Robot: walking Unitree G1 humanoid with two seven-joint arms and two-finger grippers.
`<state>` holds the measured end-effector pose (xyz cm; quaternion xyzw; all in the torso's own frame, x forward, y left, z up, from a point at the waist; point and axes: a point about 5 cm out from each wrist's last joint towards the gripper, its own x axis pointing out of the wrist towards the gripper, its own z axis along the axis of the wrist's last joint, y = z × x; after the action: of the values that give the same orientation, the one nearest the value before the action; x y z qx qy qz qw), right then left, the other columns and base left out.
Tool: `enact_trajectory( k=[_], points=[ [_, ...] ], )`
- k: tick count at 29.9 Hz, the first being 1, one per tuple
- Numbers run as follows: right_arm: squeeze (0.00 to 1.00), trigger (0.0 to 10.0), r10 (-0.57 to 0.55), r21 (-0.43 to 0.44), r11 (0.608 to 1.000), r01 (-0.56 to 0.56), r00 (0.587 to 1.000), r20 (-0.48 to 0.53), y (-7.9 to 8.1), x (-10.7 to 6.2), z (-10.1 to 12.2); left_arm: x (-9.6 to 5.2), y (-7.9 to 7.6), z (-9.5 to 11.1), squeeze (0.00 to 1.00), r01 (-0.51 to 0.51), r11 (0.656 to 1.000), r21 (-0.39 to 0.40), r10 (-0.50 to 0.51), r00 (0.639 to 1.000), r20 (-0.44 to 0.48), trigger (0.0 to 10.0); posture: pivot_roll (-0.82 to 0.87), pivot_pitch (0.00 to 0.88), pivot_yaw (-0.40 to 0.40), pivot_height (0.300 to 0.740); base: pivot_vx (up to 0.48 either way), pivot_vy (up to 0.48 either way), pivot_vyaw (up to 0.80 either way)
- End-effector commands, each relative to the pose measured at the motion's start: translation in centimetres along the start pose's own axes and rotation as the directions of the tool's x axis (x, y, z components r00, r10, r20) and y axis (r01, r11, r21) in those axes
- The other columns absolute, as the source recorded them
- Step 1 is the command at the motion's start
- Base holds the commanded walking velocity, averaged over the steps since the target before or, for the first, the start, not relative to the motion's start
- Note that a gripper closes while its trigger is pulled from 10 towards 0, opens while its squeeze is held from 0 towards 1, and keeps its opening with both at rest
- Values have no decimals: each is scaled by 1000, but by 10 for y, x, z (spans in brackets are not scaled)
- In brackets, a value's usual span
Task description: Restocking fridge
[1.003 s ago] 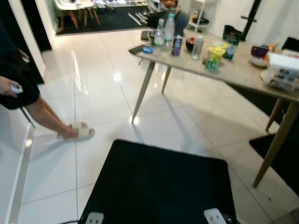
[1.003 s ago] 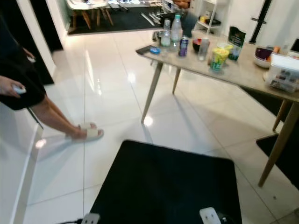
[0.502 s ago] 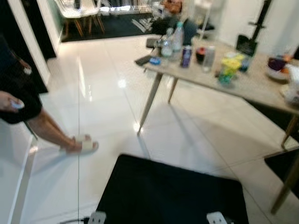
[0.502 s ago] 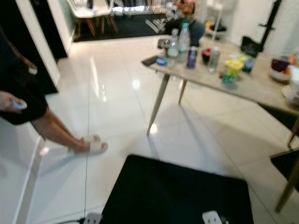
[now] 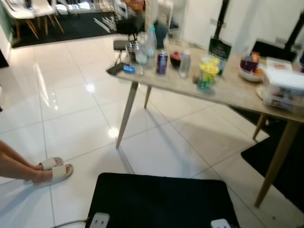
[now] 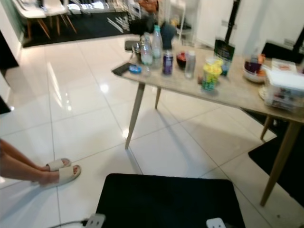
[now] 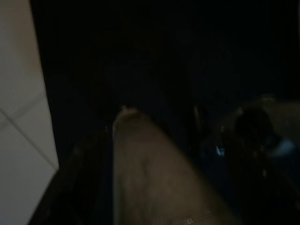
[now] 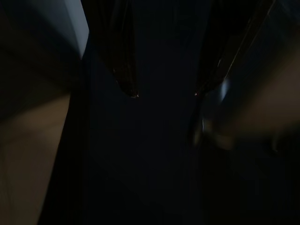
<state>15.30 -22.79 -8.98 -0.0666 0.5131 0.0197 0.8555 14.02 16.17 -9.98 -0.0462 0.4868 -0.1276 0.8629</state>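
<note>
- Table point(image 5: 237, 90) ahead, to robot's right: bottles point(image 5: 145, 47), cans point(image 5: 162, 62), yellow cup point(image 5: 206, 73), clear box point(image 5: 284, 88) on top.
- Person's sandalled feet point(image 5: 54, 171) on white tiles, left.
- Right gripper point(image 8: 164, 93): fingers apart, holding nothing (very dark).
- Left gripper: too dark, can't tell.

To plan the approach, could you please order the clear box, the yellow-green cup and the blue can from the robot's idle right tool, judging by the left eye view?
1. clear box, at the right end of the table.
2. yellow-green cup, mid-table.
3. blue can, far left end, beside the bottles.
</note>
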Motion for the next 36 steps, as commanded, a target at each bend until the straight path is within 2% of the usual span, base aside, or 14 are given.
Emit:
enact_trajectory(
  k=[1,12,36],
  points=[
    [0,10000,24,17,1000,-24,1000,-6,10,1,-3,-5,5,-16,0,-19,1000,-15,18,998,-61,10000,-4,51,-7,740,349,0,0],
    [0,10000,24,19,1000,-24,1000,-8,11,1,-3,-5,5,-18,0,-19,1000,-12,18,998,-66,10000,-3,50,-4,740,348,0,-73],
    [0,10000,24,17,1000,-24,1000,-8,11,1,-2,-6,6,-18,0,-30,1000,-1,30,997,-73,10000,0,50,-5,740,327,0,-787]
  ],
)
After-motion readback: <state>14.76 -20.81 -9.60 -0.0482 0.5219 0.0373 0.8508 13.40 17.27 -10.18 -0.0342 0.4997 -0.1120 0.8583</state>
